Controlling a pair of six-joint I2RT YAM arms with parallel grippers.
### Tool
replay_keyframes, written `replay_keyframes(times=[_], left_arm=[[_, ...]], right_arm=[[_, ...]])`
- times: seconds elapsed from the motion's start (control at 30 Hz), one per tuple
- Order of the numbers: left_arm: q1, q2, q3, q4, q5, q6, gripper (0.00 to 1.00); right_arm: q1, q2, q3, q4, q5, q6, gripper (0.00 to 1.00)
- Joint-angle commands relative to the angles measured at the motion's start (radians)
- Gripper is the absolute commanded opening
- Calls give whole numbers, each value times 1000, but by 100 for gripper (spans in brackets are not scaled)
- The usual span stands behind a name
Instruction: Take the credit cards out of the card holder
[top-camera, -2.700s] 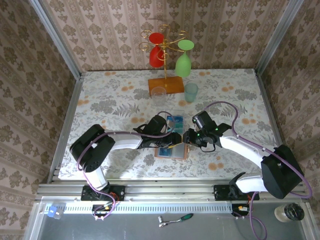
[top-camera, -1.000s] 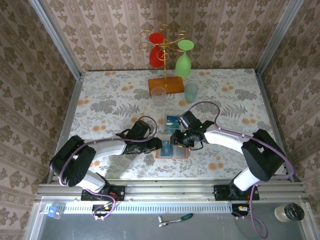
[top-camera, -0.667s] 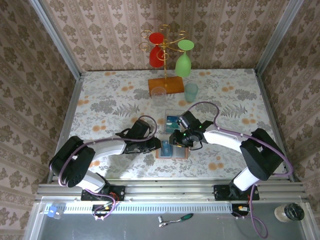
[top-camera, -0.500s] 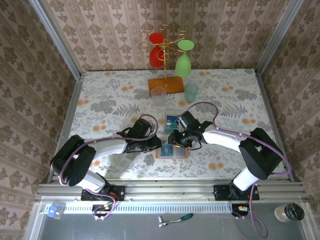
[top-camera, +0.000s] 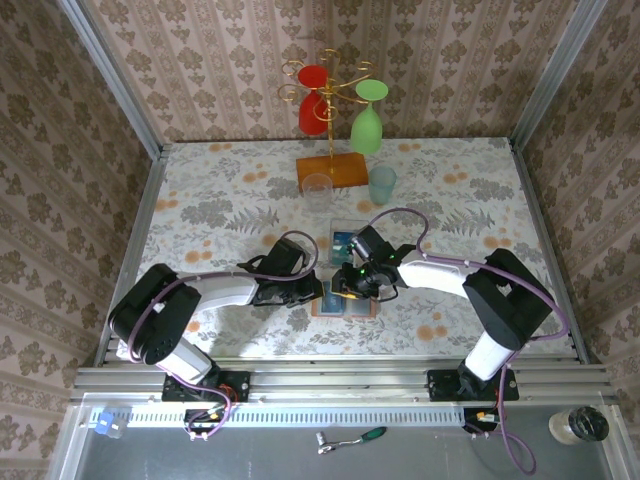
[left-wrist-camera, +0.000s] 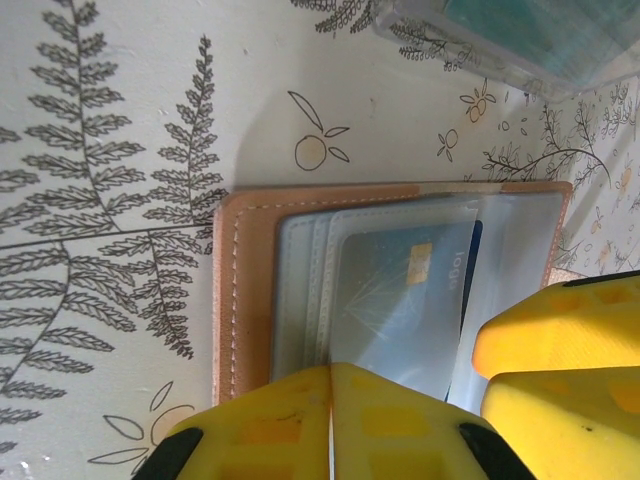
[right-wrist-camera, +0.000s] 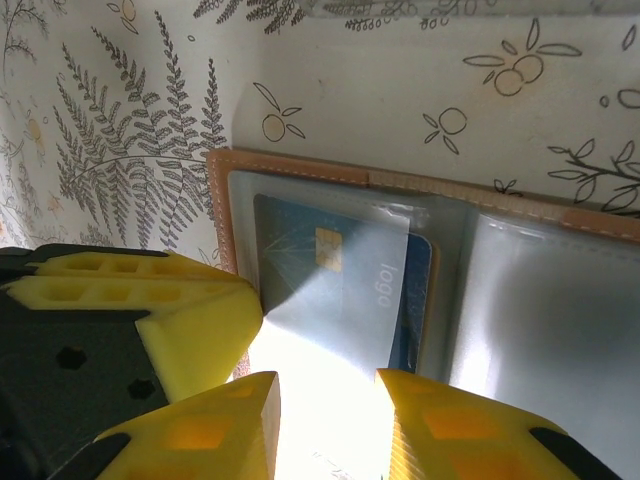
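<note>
Blue "logo" credit card (right-wrist-camera: 345, 290) in card holder (right-wrist-camera: 222, 220), left hand (left-wrist-camera: 330, 385) closed, right hand (right-wrist-camera: 328, 390) parted

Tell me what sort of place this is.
Probably a robot test cell dressed up as a home: brown damask wallpaper panels in a bare aluminium frame, a floral-print tabletop, and a white-and-black left arm and right arm bolted to a metal rail at its near edge.

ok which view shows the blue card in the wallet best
right wrist: the blue card faces the lens, chip and "logo" print legible in the wallet. left wrist shows it hazier behind a clear sleeve; top view gives just a blue speck.
</note>
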Motion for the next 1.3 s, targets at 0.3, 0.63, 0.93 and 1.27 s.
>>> replay_keyframes(times=[0.3, 0.63, 0.93, 1.27], left_arm=[[-5, 8, -12, -14, 2, 6, 9], [-5, 5, -10, -28, -3, 8, 9], [-5, -11, -15, -38, -7, 6, 9], [-6, -27, -15, -49, -7, 6, 9]], right_arm=[[8, 45, 0, -5, -3, -1, 31], [12, 18, 13, -102, 80, -42, 31], [12, -26, 15, -101, 79, -48, 31], [12, -22, 24, -101, 82, -53, 31]])
